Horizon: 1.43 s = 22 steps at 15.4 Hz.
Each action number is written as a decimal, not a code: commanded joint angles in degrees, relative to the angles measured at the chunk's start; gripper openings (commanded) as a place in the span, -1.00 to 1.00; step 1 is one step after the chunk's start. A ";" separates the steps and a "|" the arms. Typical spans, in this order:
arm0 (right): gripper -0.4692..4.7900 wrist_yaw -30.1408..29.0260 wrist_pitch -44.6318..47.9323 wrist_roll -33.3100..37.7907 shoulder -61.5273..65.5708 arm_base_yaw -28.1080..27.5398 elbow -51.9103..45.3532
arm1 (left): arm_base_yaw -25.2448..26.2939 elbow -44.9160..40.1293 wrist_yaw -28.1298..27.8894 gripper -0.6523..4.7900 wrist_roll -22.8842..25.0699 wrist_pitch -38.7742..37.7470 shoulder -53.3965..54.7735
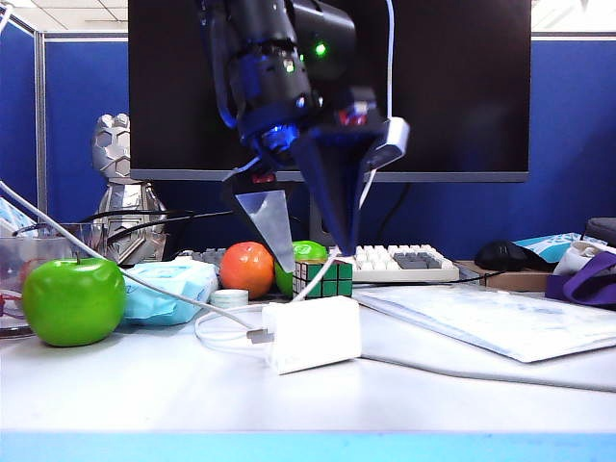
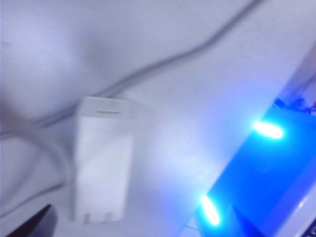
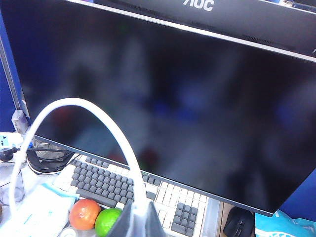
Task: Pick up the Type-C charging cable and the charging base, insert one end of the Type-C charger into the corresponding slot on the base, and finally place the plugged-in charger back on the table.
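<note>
Charging base (image 1: 311, 333) below spread left fingers (image 1: 272, 220)

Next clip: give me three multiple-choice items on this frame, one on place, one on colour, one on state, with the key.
1. Where is the charging base? A) lying on the table under the left end effector; B) on the keyboard; C) held in the air.
2. What colour is the apple at the left? A) red; B) green; C) yellow.
3. How is the left end effector? A) shut on the base; B) shut on the cable; C) open, empty.
Key: A, the base rests flat on the table, the Type-C charging cable at its side; B, its skin is plain green; C, its fingers stand wide apart above the base, while the right end effector is shut, raised before the monitor.
</note>
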 commanded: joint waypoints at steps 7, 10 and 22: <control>-0.82 0.04 0.98 -0.20 -0.15 0.02 0.26 | -3.96 0.04 5.84 0.92 -0.07 0.33 2.64; -0.82 -0.17 1.01 -0.20 -0.15 -0.96 0.26 | -3.96 0.02 2.93 0.92 0.07 0.26 4.33; -0.82 -1.05 1.01 -0.15 -0.17 -2.73 0.26 | -2.19 0.04 -14.91 0.92 0.13 5.33 4.42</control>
